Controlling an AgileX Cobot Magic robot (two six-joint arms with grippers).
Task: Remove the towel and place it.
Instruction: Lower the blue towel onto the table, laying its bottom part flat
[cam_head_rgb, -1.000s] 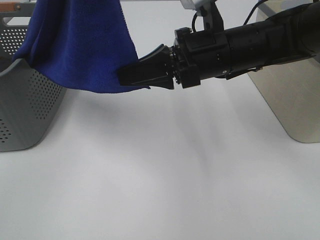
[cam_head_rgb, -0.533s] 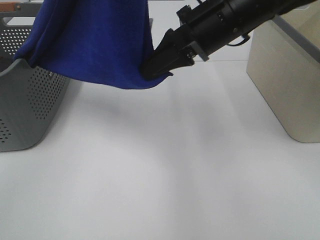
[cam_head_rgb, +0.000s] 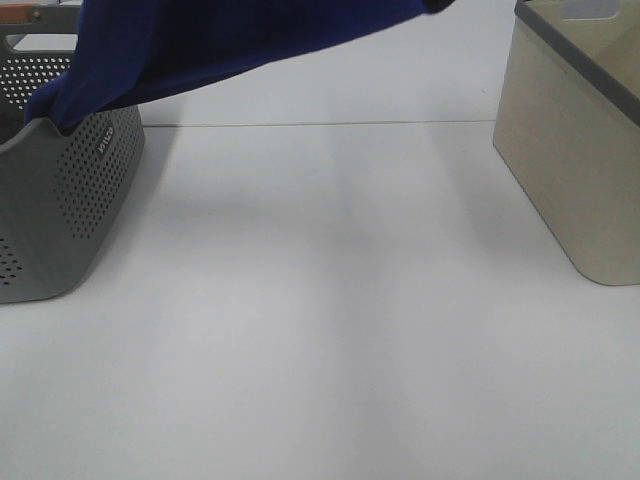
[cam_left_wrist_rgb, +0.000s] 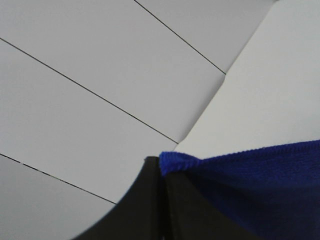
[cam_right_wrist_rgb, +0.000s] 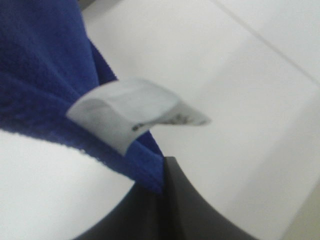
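Note:
The blue towel (cam_head_rgb: 200, 40) hangs stretched across the top of the exterior high view, its low end draped over the rim of the grey basket (cam_head_rgb: 60, 200) at the left. Both grippers are above that view's top edge. In the left wrist view my left gripper (cam_left_wrist_rgb: 162, 172) is shut on a corner of the towel (cam_left_wrist_rgb: 260, 175). In the right wrist view my right gripper (cam_right_wrist_rgb: 162, 175) is shut on the towel's (cam_right_wrist_rgb: 45, 70) edge beside its white care label (cam_right_wrist_rgb: 130, 112).
A perforated grey basket stands at the left edge of the white table (cam_head_rgb: 320, 330). A beige bin (cam_head_rgb: 580, 150) with a grey rim stands at the right. A thin seam runs across the back of the table.
My right gripper rose up and to the right out of the exterior high view, lifting the towel's right end. The towel went from hanging low to stretched near the top.

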